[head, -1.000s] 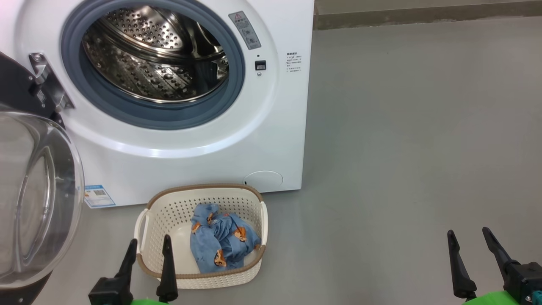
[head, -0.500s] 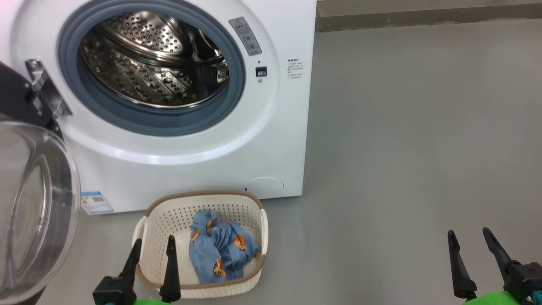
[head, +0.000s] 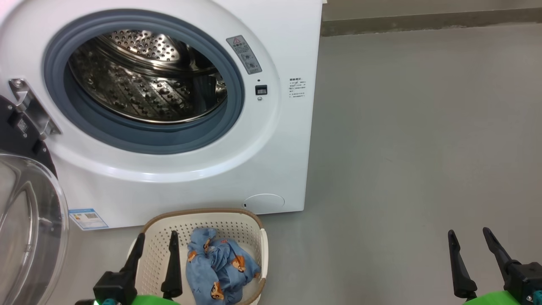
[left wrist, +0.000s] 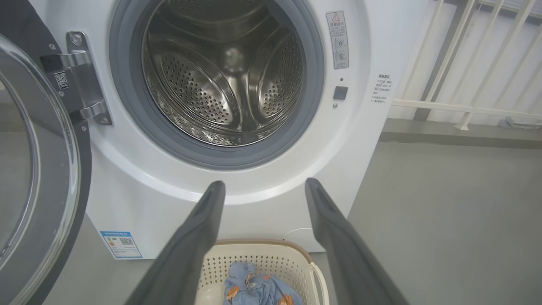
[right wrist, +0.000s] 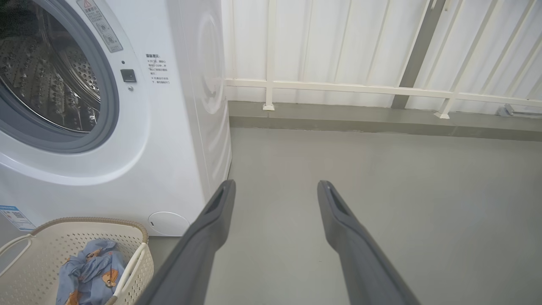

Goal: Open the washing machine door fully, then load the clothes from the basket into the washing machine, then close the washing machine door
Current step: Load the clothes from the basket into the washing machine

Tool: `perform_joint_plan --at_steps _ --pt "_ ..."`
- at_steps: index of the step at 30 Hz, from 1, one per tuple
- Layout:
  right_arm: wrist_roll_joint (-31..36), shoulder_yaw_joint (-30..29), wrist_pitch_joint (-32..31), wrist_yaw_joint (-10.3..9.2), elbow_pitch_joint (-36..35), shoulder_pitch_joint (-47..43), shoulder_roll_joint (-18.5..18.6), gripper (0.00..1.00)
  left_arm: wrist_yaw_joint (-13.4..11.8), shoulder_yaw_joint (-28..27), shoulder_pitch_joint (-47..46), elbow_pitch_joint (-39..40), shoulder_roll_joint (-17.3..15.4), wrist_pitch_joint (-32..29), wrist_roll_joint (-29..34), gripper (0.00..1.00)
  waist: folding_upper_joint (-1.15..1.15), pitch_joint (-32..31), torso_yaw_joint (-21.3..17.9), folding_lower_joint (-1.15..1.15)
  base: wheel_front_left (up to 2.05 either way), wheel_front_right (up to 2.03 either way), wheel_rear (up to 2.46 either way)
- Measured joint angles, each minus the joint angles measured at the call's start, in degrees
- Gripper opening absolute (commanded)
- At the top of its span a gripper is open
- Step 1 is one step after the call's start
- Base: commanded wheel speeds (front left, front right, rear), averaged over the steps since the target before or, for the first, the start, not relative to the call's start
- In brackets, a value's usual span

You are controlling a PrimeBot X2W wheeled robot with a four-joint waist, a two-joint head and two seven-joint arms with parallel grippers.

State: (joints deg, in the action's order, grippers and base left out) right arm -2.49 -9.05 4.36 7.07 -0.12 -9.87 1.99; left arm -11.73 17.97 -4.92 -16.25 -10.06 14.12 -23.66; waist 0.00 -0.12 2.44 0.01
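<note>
The white washing machine (head: 271, 140) (right wrist: 190, 127) stands with its steel drum (head: 144, 80) (left wrist: 228, 72) exposed. Its door (head: 25, 228) (left wrist: 38, 169), black-rimmed with a clear glass bowl, hangs swung out to the left on a metal hinge (head: 27, 108). In front sits the cream basket (head: 250, 224) (left wrist: 262, 254) (right wrist: 51, 241) holding the blue printed clothes (head: 218, 264) (left wrist: 258, 290) (right wrist: 91, 271). My left gripper (head: 156, 238) (left wrist: 264, 184) is open above the basket's left side, holding nothing. My right gripper (head: 468, 234) (right wrist: 276, 184) is open over bare floor far to the right.
Grey floor (head: 423, 148) stretches right of the machine. A white railing (right wrist: 381, 91) on a low kerb (head: 423, 19) runs behind it. A blue label sticker (head: 87, 218) and a round service flap (head: 264, 203) mark the machine's lower front.
The head camera has shifted, so the machine and basket sit lower and larger in view. The left gripper now overlaps the basket's left side. The right gripper has moved but kept its height.
</note>
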Motion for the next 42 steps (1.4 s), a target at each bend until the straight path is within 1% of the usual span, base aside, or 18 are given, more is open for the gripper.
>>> perform_joint_plan --at_steps 6,10,17,28,31,32,36,39,42 --pt "0.00 0.00 0.00 0.00 0.08 0.00 0.00 1.00 -0.92 -0.07 -0.01 -0.78 -0.09 0.00 0.00 1.00 0.00 0.15 0.17 -0.01 0.00 0.00 0.00" --pt "0.00 0.00 0.00 0.00 0.15 0.00 0.00 1.00 -0.93 -0.04 -0.02 -0.96 -0.09 0.00 0.00 1.00 0.00 0.05 0.26 -0.01 0.00 0.00 0.00" --pt "0.00 0.12 0.00 0.00 0.30 0.00 0.00 1.00 -1.76 0.02 -0.01 -1.54 -0.16 -0.01 0.00 1.00 0.00 -0.17 0.08 -0.01 0.00 0.00 0.00" --pt "0.00 1.03 0.00 0.00 0.51 0.20 0.00 1.00 -1.82 0.89 -0.78 -3.53 -0.11 -0.10 -0.01 1.00 0.00 1.65 -0.88 -0.01 0.00 0.00 0.00" --pt "-0.01 1.01 0.01 0.00 0.44 0.98 0.00 1.00 -1.01 1.30 -2.65 -5.34 0.30 -0.54 -0.23 1.00 0.00 2.95 -1.07 -0.01 0.00 0.00 0.00" --pt "-0.04 0.91 0.01 0.00 0.37 1.32 0.00 1.00 -0.40 1.41 -3.44 -6.13 0.52 -0.58 -0.63 1.00 0.00 3.48 -1.10 -0.01 0.00 0.00 0.00" --pt "-0.07 0.69 0.11 0.00 0.13 2.37 0.01 1.00 0.71 2.05 -7.08 -10.58 1.63 -0.63 -1.11 1.00 0.00 5.98 -1.16 -0.01 0.00 0.00 0.00" --pt "-0.07 1.01 0.34 0.00 -0.14 3.97 0.03 1.00 3.20 2.36 -10.23 -15.52 2.45 -1.35 -2.48 1.00 0.00 8.24 -1.31 -0.01 0.00 0.00 0.00" --pt "-0.13 1.29 0.64 0.00 -0.48 6.07 0.03 1.00 4.58 2.41 -14.13 -21.68 2.60 -2.19 -2.69 1.00 0.00 10.75 -1.62 0.00 0.00 0.00 0.00"
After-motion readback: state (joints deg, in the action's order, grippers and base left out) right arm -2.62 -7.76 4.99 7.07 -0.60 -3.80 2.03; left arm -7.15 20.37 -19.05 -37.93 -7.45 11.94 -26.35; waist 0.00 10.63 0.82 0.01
